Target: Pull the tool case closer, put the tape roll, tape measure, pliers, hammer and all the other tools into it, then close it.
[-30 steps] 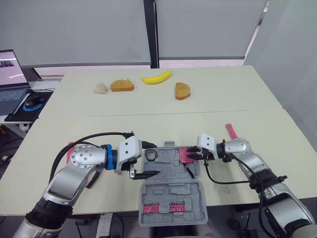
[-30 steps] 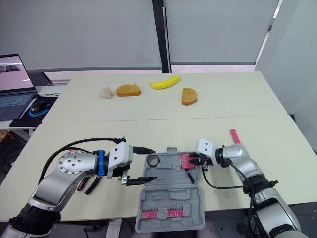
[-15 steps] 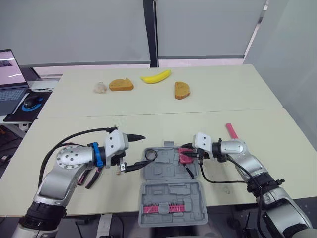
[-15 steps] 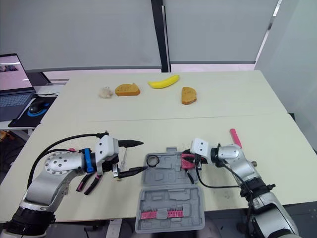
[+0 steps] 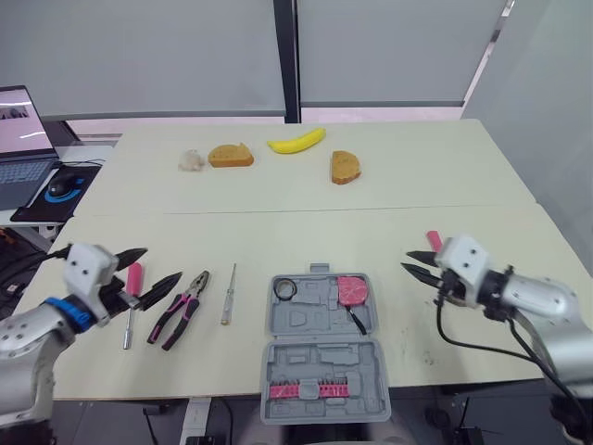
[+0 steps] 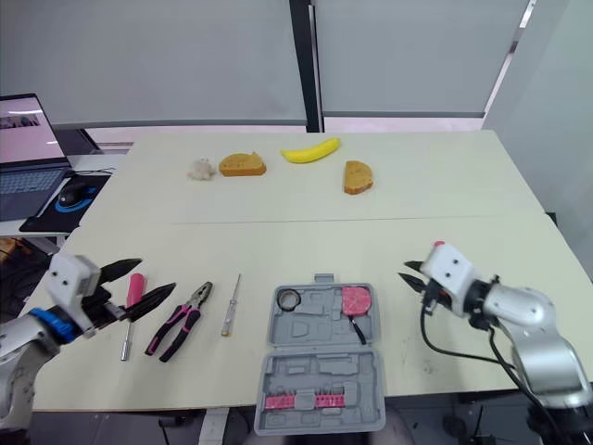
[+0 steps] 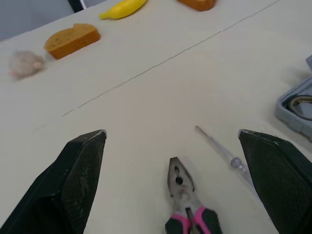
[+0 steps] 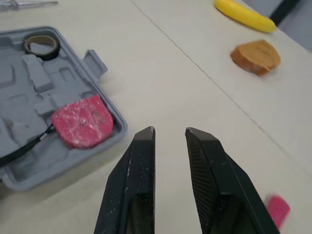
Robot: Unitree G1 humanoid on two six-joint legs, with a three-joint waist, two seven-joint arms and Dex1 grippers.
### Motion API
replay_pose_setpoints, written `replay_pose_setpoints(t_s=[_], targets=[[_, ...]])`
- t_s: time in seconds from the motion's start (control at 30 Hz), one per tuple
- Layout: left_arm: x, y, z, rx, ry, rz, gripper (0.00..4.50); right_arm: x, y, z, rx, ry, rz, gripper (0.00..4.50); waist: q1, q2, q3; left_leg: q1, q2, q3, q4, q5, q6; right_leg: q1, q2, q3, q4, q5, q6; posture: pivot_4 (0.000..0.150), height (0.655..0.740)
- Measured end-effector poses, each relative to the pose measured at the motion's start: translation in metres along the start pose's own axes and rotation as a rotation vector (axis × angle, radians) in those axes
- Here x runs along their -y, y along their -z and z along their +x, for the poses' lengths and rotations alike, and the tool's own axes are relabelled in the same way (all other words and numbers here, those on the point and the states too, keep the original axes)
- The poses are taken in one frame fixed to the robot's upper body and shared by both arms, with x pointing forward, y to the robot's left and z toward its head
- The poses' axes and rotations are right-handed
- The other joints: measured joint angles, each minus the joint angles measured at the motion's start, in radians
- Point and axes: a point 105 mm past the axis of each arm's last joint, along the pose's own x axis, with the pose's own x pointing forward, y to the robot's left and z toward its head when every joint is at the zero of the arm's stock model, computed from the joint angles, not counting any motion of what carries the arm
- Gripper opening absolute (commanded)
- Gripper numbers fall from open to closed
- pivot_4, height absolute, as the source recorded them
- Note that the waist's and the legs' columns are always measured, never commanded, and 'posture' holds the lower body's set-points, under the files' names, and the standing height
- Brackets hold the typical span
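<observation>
- The case (image 5: 310,320) is looking grey.
- The tape measure (image 5: 351,290) is showing pink.
- The pliers (image 5: 183,309) are showing pink and black handles.
- The banana (image 5: 296,142) is glowing yellow.
- The bread (image 5: 230,156) is looking brown.

pliers (image 5: 182,308) left of tool case (image 5: 310,321)

I've got the left arm low and far out on the left side, wrist level, the left gripper (image 5: 156,267) pointing inward, fingers spread wide and holding nothing. The right arm is bent at the elbow out on the right. The right gripper (image 5: 412,261) points inward too (fingers parted by just a narrow gap) and is empty.
</observation>
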Motion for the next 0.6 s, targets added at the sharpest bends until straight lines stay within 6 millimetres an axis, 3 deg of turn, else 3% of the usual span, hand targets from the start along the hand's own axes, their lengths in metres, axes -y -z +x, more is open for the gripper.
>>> replay_pose_setpoints(t_s=[0.3, 0.4, 0.6], targets=[[-0.016, 0.068, -0.075, -0.228, -0.148, -0.227, 4.5, -0.002, 0.066, -0.069, -0.209, 0.192, 0.15, 3.45, 0.013, -0.001, -0.001, 0.001, 0.0, 0.0, 0.0, 0.0, 0.0, 0.0, -0.001, -0.001, -0.001, -0.001, -0.001, 0.15, 0.7361], [-0.011, 0.077, -0.084, -0.262, -0.148, -0.247, 4.5, -0.003, 0.078, -0.083, -0.247, 0.219, 0.17, 4.47, 0.015, -0.002, -0.001, 0.002, 0.001, 0.0, 0.0, 0.0, 0.0, -0.001, -0.001, -0.001, -0.001, -0.001, -0.001, 0.15, 0.7361], [0.002, 0.082, -0.083, -0.252, -0.131, -0.267, 4.5, -0.008, 0.089, -0.092, -0.272, 0.217, 0.18, 4.47, 0.015, -0.004, -0.003, 0.002, 0.001, 0.001, 0.0, 0.0, -0.001, -0.001, -0.002, -0.001, -0.001, -0.002, -0.003, 0.15, 0.7361]])
